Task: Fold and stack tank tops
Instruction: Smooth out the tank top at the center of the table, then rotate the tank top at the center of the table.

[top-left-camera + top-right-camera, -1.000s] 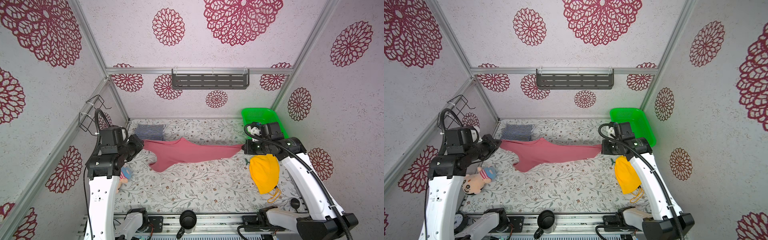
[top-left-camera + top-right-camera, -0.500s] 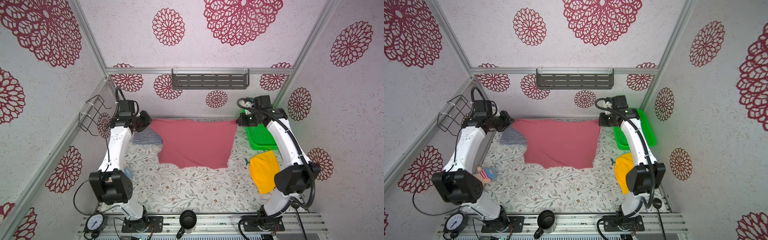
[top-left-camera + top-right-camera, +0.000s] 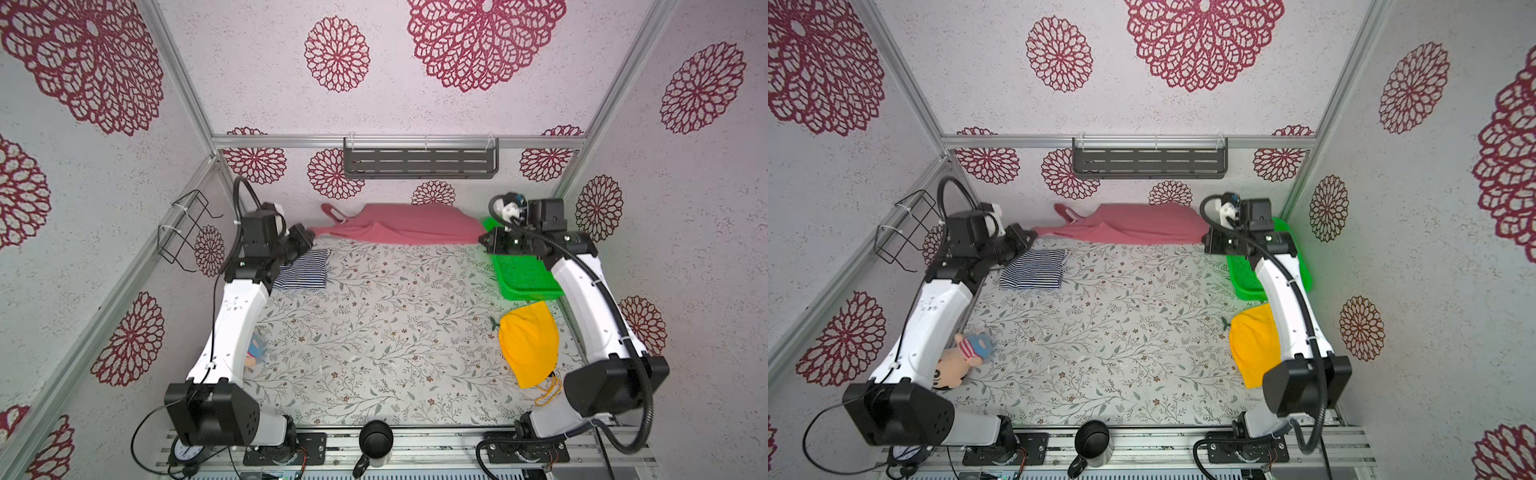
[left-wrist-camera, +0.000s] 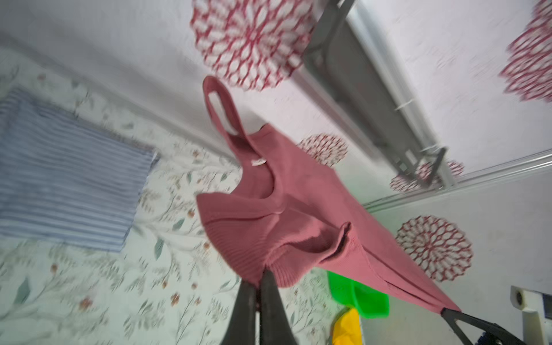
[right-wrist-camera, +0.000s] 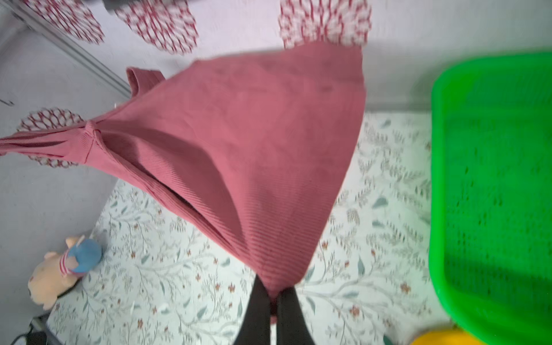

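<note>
We've got the red top (image 3: 409,228) strung btwn both grippers, long axis sideways, just behind the striped top (image 3: 302,271). The left gripper (image 3: 308,239) is clamped on the end nearest the striped top, the right gripper (image 3: 483,240) pinches the far end. Red top's ribbed, saggy, not folded yet imo; striped top's folded flat.

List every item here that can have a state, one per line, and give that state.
left gripper: shut on red tank top
right gripper: shut on red tank top
red tank top: unfolded, held up, stretched between the two grippers
striped tank top: folded, lying flat
yellow cloth: crumpled, lying loose
mug: upright
</note>
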### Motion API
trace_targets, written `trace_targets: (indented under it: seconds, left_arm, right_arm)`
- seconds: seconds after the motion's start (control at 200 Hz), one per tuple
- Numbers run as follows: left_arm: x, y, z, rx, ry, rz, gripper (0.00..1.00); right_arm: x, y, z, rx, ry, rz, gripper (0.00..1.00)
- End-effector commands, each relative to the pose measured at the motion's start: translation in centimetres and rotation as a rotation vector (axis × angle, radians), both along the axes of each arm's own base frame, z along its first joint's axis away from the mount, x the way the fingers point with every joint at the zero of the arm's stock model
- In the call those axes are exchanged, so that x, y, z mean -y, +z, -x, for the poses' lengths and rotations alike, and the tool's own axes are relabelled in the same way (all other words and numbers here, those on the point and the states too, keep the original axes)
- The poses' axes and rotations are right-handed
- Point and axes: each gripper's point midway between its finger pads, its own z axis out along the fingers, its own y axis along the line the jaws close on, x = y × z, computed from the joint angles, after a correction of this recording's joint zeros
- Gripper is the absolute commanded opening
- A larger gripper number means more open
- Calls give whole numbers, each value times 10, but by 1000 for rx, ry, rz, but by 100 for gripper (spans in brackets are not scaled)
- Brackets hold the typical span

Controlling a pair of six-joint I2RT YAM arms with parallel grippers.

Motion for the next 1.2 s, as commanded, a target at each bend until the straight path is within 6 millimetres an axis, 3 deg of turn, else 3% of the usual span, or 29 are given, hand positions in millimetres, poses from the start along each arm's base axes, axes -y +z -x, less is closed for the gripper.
trace_targets:
  seconds: [0.0,0.105,0.23,0.305,0.33,0.365,0.4,0.46,0.54,0.59,0.676,0.776,0.881,1.006,1.111,1.191]
  left_arm:
    - [-4,-76,28,-79,37,6,0]
    - [-8,-141,74,-184,64,3,0]
    - [-12,-183,121,-259,109,20,0]
    - [-18,-200,149,-319,152,22,0]
    - [-21,-204,159,-346,173,18,0]
    - [-27,-209,174,-378,199,-6,15]
    - [-33,-209,186,-395,236,-20,37]
    - [-38,-201,192,-348,289,-15,59]
    - [-52,-183,201,-308,373,-29,67]
    - [-58,-170,204,-291,403,-49,66]
    - [-55,-157,200,-309,381,-52,60]
    - [-30,-153,183,-353,280,-49,55]
    - [8,-151,161,-353,163,-105,50]
    - [53,-180,148,-451,18,-138,50]
    - [69,-206,138,-495,-13,-121,50]
    - [69,-211,131,-493,3,-131,51]
  right_arm:
    - [-1,-62,29,-95,-20,-69,0]
    - [2,-129,81,-260,-63,-104,0]
    - [6,-172,137,-412,-145,-152,0]
    - [14,-179,159,-460,-198,-141,37]
    - [15,-178,165,-467,-206,-136,45]
    - [21,-176,172,-465,-225,-113,53]
    - [28,-171,176,-458,-245,-76,59]
    - [41,-163,182,-454,-267,-1,64]
    - [51,-148,180,-435,-277,74,65]
    - [53,-142,178,-428,-276,95,62]
    - [47,-144,176,-446,-255,150,40]
    - [8,-168,186,-497,-128,238,30]
    - [-6,-202,203,-591,-94,244,14]
    - [-8,-216,218,-630,-92,231,14]
    - [-10,-230,215,-631,-100,228,19]
    - [-12,-236,205,-613,-114,228,23]
